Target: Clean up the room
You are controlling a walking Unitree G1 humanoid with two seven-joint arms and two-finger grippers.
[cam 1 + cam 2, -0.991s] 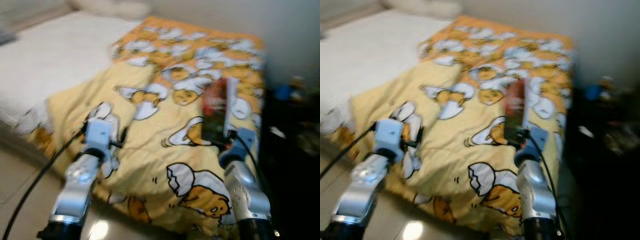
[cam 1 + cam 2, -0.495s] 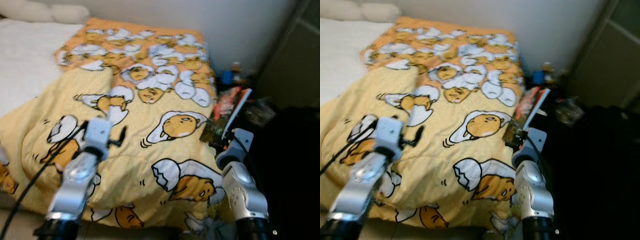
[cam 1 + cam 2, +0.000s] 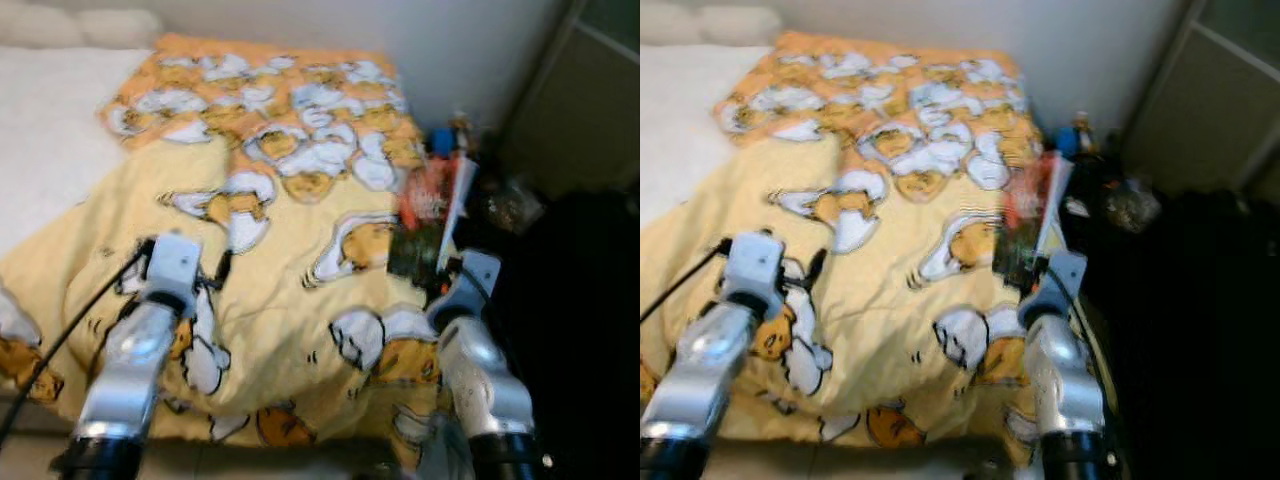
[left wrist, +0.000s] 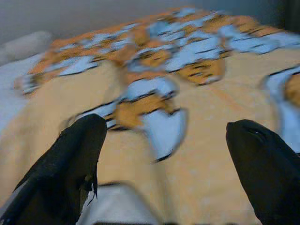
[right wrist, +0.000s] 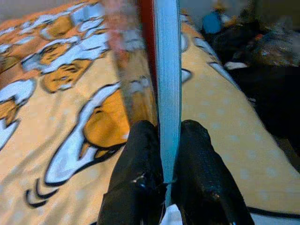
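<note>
The left tool (image 4: 159, 154) hovers empty over the yellow patterned blanket (image 3: 290, 250) on the bed (image 3: 60, 130), fingers (image 4: 70, 154) spread wide apart. Toward the bed's right edge, the right tool (image 5: 164, 159) clamps a thin book (image 3: 432, 215) upright by its lower edge. Judged step: carrying a collected item; the next move calls for a destination, possibly the dark cluttered area (image 3: 500, 200) beside the bed. The right wrist view resolves the book's page edges (image 5: 167, 70) between the pads; the head views render it as a reddish blur.
</note>
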